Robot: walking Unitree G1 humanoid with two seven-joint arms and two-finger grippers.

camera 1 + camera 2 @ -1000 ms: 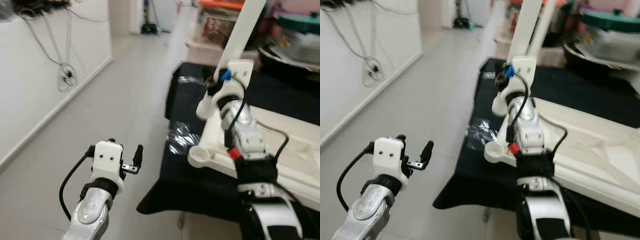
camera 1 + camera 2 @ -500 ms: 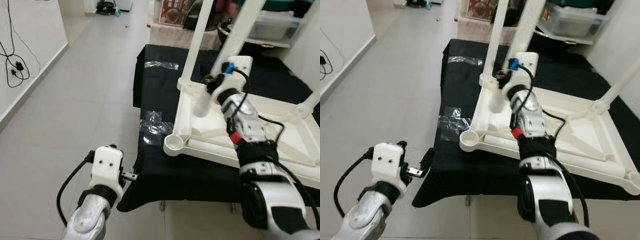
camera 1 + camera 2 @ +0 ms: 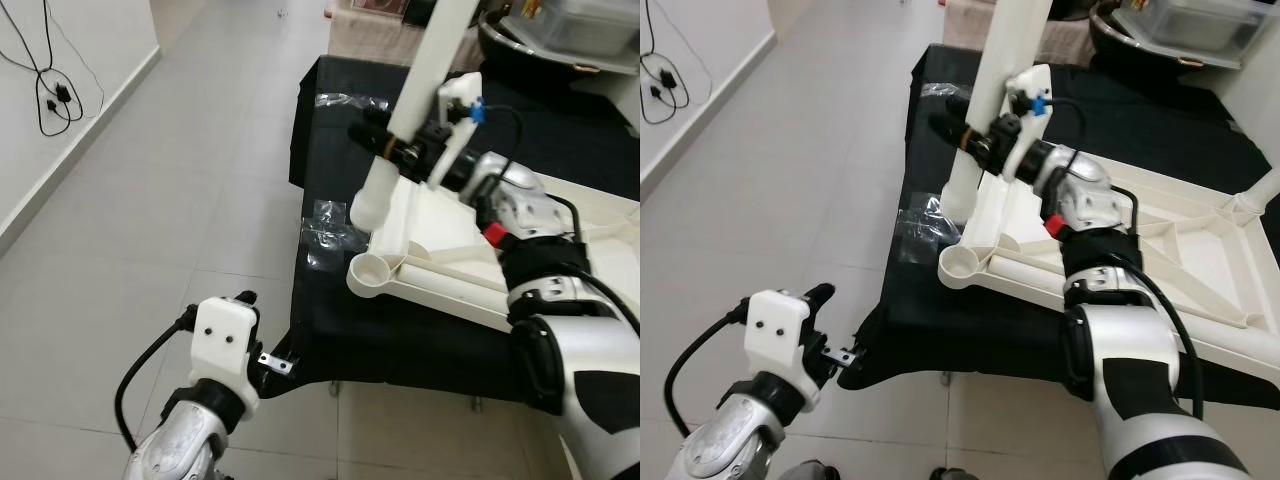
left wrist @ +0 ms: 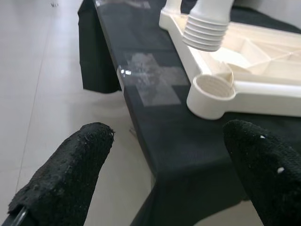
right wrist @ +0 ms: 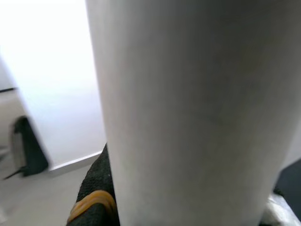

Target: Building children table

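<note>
Tabletop [image 3: 1200, 250] lies upside down on cloth-covered stand [image 3: 910, 330], floor [image 3: 150, 200] to its left. R gripper [image 3: 385, 150] holds leg [image 3: 400, 120] just above tabletop's near-left corner socket [image 4: 211, 89]. L gripper [image 3: 835, 330] low, near stand's front-left corner.

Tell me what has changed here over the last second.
The right claw, still shut on the white table leg, has brought the leg's threaded end out past the upturned tabletop's edge, near the empty corner socket but not in it. The camera has shifted too. The left claw stays open and idle over the floor; the tabletop still lies on the black cloth.
</note>
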